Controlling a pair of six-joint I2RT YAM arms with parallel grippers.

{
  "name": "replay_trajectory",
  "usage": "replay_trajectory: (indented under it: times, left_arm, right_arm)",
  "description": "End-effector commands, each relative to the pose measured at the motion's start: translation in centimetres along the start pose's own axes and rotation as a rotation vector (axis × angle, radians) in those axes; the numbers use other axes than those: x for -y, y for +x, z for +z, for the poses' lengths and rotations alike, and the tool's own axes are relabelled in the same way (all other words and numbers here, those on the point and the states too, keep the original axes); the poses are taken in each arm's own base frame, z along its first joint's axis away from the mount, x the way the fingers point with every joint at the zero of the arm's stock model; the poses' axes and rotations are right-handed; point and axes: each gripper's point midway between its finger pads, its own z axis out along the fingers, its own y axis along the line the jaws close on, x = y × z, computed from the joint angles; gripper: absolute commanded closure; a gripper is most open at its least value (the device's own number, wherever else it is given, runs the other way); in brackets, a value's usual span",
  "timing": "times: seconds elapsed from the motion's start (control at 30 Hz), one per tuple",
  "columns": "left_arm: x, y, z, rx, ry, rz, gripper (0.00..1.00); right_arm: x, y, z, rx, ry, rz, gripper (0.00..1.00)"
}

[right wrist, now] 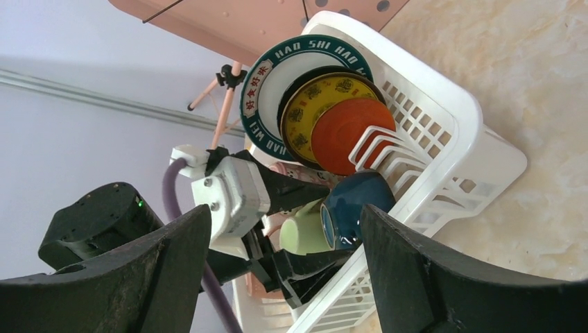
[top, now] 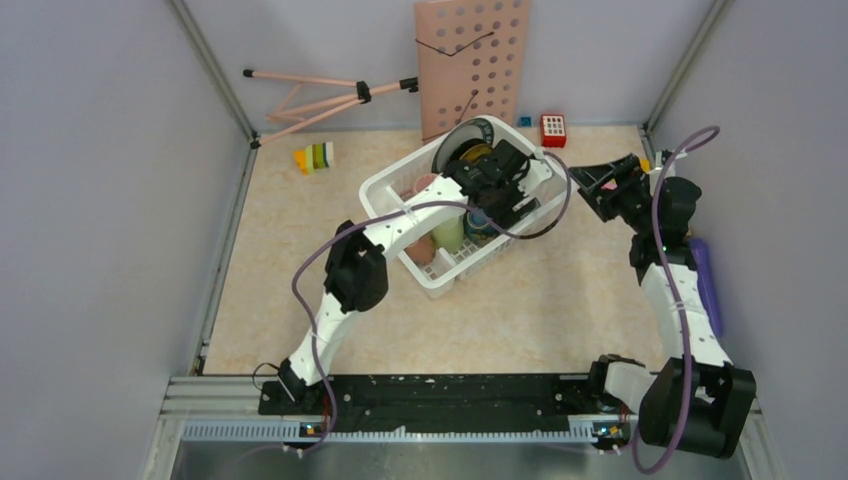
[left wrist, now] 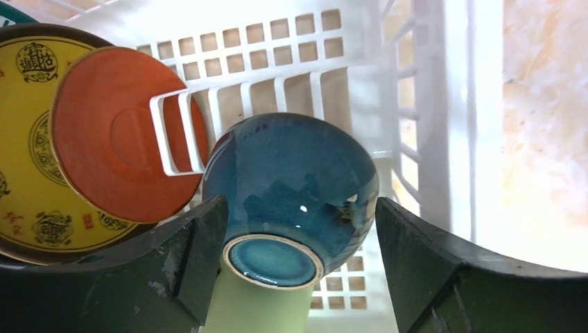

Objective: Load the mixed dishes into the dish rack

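Note:
The white dish rack (top: 385,190) sits mid-table. Inside it stand a green-rimmed plate (right wrist: 270,76), a yellow plate (left wrist: 28,173) and an orange saucer (left wrist: 104,139) between the tines. A bluish bowl (left wrist: 298,166) lies on its side next to a pale-green mug (left wrist: 256,309), foot toward the left wrist camera. My left gripper (left wrist: 301,201) reaches into the rack, open wide, one finger on each side of the bowl and close to it. My right gripper (right wrist: 286,211) hovers open and empty to the right of the rack (right wrist: 444,104). A pink mug (top: 420,252) stands in the near corner.
A pink perforated board (top: 475,60) leans on the back wall beside a folded pink tripod (top: 320,95). Toy blocks (top: 315,157) lie at the back left and a red block (top: 553,128) behind the rack. A purple object (top: 705,280) lies along the right wall.

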Motion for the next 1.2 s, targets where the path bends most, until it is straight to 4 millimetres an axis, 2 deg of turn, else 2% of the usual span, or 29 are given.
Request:
replay_trajectory:
  times: [0.0,0.13,0.3,0.4,0.47,0.53,0.63,0.7,0.73,0.83,0.9,0.97,1.03,1.17]
  left_arm:
    - [-1.2,-6.6,-5.6,0.245,0.028,-0.122,0.18]
    - [-2.8,-8.7,-8.9,0.367,0.043,-0.247,0.20]
    - [-5.4,-10.0,-13.6,0.494,0.023,-0.405,0.17]
    - [-7.8,-9.1,-16.4,0.520,-0.077,-0.494,0.16]
    - [-10.0,-7.3,-18.2,0.518,-0.176,-0.588,0.15]
    - [-11.6,-4.2,-19.3,0.496,-0.250,-0.680,0.15]
    - [-14.9,0.9,-22.4,0.508,-0.451,-0.774,0.14]
    - [-17.2,5.2,-24.8,0.504,-0.656,-0.814,0.11]
    - [-18.1,7.0,-26.7,0.515,-0.749,-0.835,0.07]
    - [-20.5,13.7,-29.4,0.468,-0.970,-0.923,0.04]
    - [-21.4,18.0,-30.5,0.438,-1.095,-0.978,0.03]
    - [-21.8,22.5,-31.0,0.423,-1.207,-1.045,0.02]
    - [-21.6,25.9,-30.3,0.440,-1.249,-1.072,0.02]
    - [-21.1,29.3,-28.9,0.524,-1.316,-0.955,0.02]
  right_arm:
    - [-1.4,-0.8,-0.1,0.005,-0.046,-0.044,0.23]
    - [-1.3,-0.6,0.0,-0.010,-0.045,-0.060,0.25]
    - [-1.1,-1.0,-0.4,0.025,-0.018,-0.108,0.25]
    - [-0.5,-1.2,-0.5,0.034,0.046,-0.166,0.25]
    - [-0.2,-1.3,-0.5,0.058,0.084,-0.217,0.25]
    - [0.6,-0.8,-0.4,0.069,0.151,-0.280,0.25]
    - [1.9,-0.6,-0.4,0.140,0.217,-0.395,0.25]
    - [2.7,-1.1,-0.8,0.209,0.228,-0.445,0.24]
    - [3.2,-1.5,-1.1,0.248,0.237,-0.478,0.24]
    - [5.2,-3.0,-2.1,0.377,0.302,-0.574,0.23]
    - [6.6,-3.5,-2.5,0.410,0.355,-0.628,0.21]
    - [7.7,-3.6,-2.6,0.414,0.388,-0.680,0.20]
    - [8.4,-3.5,-2.8,0.422,0.399,-0.742,0.19]
    - [8.4,-3.1,-2.9,0.471,0.309,-0.897,0.13]
